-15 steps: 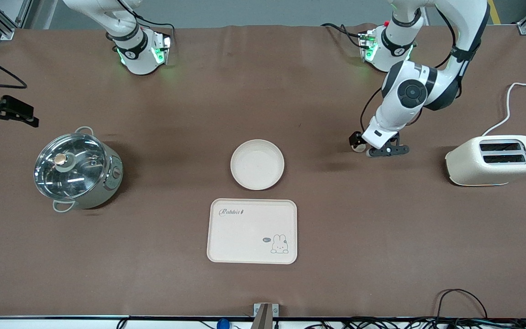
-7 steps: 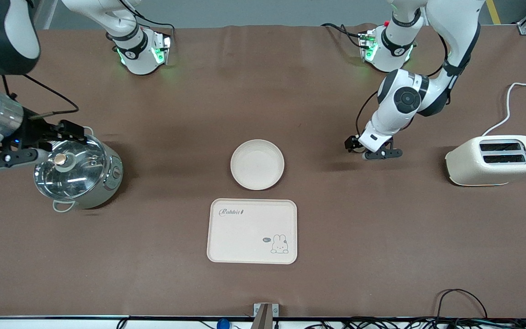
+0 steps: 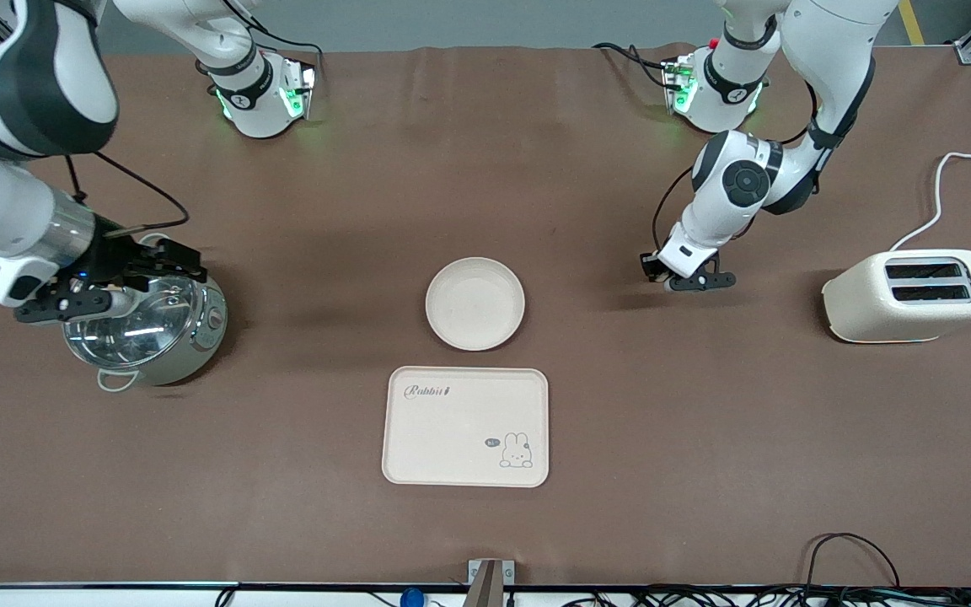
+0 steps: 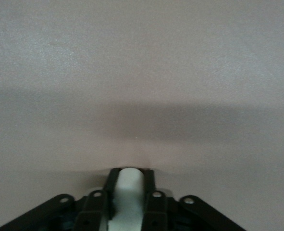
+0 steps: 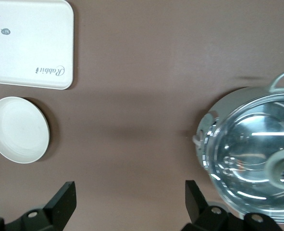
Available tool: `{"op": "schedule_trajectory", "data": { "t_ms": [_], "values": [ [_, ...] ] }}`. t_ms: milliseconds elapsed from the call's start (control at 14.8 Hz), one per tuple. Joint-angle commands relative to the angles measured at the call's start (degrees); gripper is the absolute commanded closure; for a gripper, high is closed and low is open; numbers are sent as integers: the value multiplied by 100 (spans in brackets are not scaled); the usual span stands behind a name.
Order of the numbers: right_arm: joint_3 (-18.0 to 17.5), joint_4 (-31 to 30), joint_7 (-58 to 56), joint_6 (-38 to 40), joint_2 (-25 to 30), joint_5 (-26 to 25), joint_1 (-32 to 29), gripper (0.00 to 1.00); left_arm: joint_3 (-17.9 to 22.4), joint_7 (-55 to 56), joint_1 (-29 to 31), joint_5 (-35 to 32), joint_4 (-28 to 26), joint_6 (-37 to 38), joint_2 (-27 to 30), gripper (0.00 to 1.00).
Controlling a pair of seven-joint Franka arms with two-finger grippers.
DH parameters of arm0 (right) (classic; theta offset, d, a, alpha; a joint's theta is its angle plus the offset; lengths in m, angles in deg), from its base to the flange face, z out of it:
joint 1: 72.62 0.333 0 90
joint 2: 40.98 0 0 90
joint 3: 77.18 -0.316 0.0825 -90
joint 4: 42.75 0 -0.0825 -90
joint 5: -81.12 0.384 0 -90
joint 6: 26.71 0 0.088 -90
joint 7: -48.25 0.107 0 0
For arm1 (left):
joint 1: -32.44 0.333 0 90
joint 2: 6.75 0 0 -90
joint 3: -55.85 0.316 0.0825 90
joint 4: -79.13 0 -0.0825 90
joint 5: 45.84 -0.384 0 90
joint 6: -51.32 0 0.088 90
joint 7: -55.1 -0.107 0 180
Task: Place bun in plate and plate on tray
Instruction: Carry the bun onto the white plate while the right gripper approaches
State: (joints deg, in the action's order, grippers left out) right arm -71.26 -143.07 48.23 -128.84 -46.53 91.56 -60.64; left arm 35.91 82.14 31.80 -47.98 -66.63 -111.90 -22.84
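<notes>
Left wrist view: left pincer [image 4: 129,204] tight around bun [image 4: 129,192].

White arms [image 3: 831,51] with black joints are trailing black cables; green lights are glowing at both bases [image 3: 266,97].

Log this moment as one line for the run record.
left claw: shut on bun, low over table | right claw: open, over pot | plate: empty, beside tray
</notes>
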Motion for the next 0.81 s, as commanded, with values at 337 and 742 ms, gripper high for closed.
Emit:
{"op": "schedule_trajectory", "data": {
  "t_ms": [337, 742],
  "values": [
    [23, -479, 1372, -984, 11, 72, 1182, 0, -616, 1276, -857, -85, 3250, 2678, -471, 98],
    [23, -1032, 2304, -2337, -384, 72, 1939, 0, -563, 2383, -2026, -339, 5589, 2733, -2651, 97]
  ]
}}
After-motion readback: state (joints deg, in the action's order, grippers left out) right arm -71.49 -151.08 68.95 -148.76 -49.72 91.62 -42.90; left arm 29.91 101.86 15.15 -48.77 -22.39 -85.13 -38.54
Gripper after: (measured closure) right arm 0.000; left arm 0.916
